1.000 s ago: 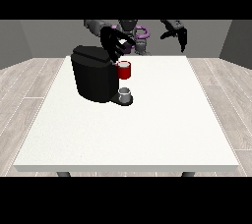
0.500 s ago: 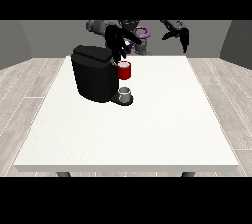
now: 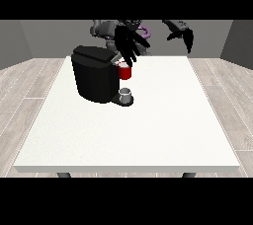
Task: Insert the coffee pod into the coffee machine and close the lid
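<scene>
Fingers (image 3: 129, 46) of hand at view's left: spread straight (above red thing (image 3: 124, 71)) | coffee machine (image 3: 95, 73) below.

black coffee machine (image 3: 94, 78), white table (image 3: 148, 125)

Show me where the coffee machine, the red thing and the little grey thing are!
coffee machine (image 3: 94, 78): front view, on its black front.
red thing at the machine (image 3: 124, 72): front view, on its side.
grey thing (image 3: 126, 94): front view, on its side, below the red thing.

Prob. a bare test room: white table (image 3: 148, 135), wood-look floor (image 3: 29, 86), grey walls (image 3: 20, 41).
</scene>
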Tool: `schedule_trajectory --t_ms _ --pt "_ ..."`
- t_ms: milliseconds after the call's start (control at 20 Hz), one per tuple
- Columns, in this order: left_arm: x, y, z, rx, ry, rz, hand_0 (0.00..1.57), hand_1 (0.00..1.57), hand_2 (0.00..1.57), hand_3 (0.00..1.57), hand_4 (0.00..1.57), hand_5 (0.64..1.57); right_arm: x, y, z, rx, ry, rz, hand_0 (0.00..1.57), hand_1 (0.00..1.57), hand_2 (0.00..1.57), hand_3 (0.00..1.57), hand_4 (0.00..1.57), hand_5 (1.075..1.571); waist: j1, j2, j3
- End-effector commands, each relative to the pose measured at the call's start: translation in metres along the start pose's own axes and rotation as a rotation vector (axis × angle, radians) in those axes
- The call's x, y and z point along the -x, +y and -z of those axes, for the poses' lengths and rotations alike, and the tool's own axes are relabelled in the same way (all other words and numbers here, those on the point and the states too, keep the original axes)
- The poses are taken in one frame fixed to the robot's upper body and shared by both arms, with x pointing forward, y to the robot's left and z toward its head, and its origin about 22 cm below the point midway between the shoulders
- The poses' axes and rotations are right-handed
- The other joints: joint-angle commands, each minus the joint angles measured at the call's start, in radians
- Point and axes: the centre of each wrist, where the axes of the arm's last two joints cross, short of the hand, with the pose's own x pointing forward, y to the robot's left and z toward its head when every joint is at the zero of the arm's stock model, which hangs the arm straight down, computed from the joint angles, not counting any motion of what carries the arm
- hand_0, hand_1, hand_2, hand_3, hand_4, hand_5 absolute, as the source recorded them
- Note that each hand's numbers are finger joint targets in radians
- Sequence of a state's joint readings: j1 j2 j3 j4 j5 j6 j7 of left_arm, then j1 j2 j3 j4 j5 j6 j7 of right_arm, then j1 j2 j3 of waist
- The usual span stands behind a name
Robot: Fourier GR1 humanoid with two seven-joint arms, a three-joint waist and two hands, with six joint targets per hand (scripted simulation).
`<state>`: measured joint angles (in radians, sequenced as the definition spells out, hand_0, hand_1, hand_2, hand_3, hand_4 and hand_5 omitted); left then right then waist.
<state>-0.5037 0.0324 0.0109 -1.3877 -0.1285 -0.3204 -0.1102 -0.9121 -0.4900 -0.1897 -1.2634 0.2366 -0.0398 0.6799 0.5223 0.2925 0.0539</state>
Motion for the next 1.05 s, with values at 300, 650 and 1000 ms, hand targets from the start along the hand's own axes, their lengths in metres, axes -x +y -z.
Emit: schedule_trajectory --t_ms 300,650,1000 --pt "-0.023 0.001 0.016 0.05 -0.069 0.029 0.0 0.0 0.0 0.0 0.33 1.571 -0.067 0.045 -0.019 -0.143 -0.494 0.192 0.0 0.0 0.0 0.0 0.1 1.571 0.116 0.114 -0.0537" --pt "-0.011 0.016 -0.003 -0.024 -0.016 0.002 0.0 0.0 0.0 0.0 0.34 1.571 -0.049 0.106 -0.032 -0.304 -0.606 0.202 0.0 0.0 0.0 0.0 0.0 1.571 0.014 0.049 -0.0539" --pt "0.023 0.027 -0.046 -0.117 0.113 -0.053 0.0 0.0 0.0 0.0 0.27 1.571 0.002 0.175 -0.066 -0.489 -0.576 0.282 0.0 0.0 0.0 0.0 0.26 1.571 -0.128 -0.099 -0.0539"
